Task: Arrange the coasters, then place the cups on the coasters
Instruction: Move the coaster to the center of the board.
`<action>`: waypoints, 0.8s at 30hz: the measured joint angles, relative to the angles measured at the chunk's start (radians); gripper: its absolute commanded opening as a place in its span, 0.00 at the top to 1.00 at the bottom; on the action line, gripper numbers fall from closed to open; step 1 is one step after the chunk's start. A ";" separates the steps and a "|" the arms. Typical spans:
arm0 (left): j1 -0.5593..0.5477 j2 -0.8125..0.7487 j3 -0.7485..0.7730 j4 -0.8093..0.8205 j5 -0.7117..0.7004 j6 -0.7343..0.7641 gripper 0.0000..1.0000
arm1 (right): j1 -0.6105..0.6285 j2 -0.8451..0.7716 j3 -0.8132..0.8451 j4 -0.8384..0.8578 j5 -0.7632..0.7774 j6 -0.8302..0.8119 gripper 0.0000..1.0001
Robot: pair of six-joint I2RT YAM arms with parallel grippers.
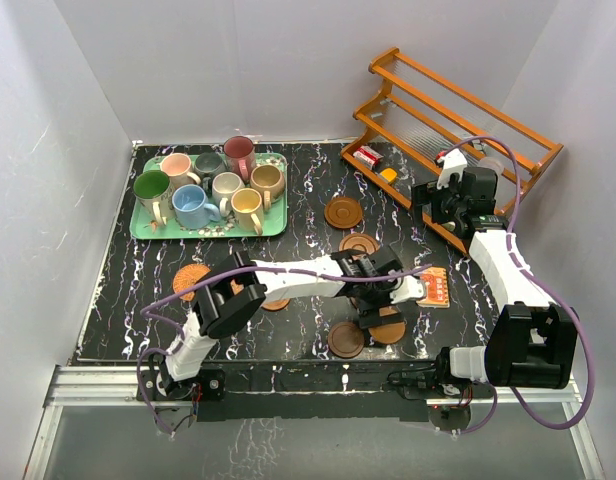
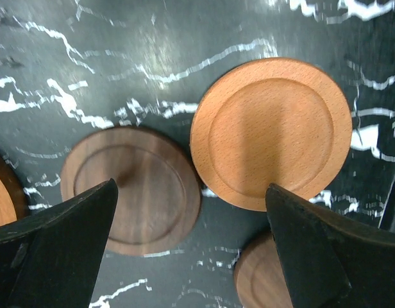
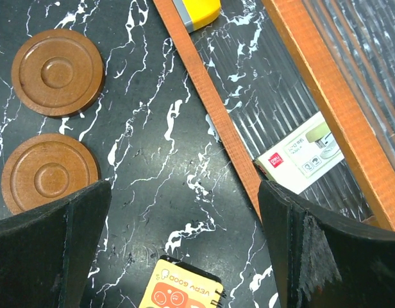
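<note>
Black white-veined table (image 1: 298,205), white walls around. Round wooden coasters (image 1: 343,212), tan and dark brown, scattered flat mid-table. Eight handled ceramic mugs (image 1: 210,185) on green tray (image 1: 188,234), far left. Left gripper (image 2: 191,189): jaws apart, empty, above tan coaster (image 2: 271,131). Right gripper (image 3: 184,186): jaws apart, empty, beside orange wooden rack (image 3: 213,122).

A black table (image 1: 308,200) with white lines is spread under a wooden rack (image 1: 458,120). A small red and white box (image 1: 366,156) and a yellow thing (image 1: 388,174) are seen by the rack's left end. A white box (image 3: 300,154) is seen between its rails. An orange card (image 1: 435,288) is laid in front of the rack. A green tray (image 1: 276,228) is set well to its left.
</note>
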 measured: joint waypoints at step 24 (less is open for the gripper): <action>0.180 -0.263 -0.340 -0.015 -0.146 0.106 0.01 | 0.000 0.000 0.000 -0.009 -0.076 0.000 0.02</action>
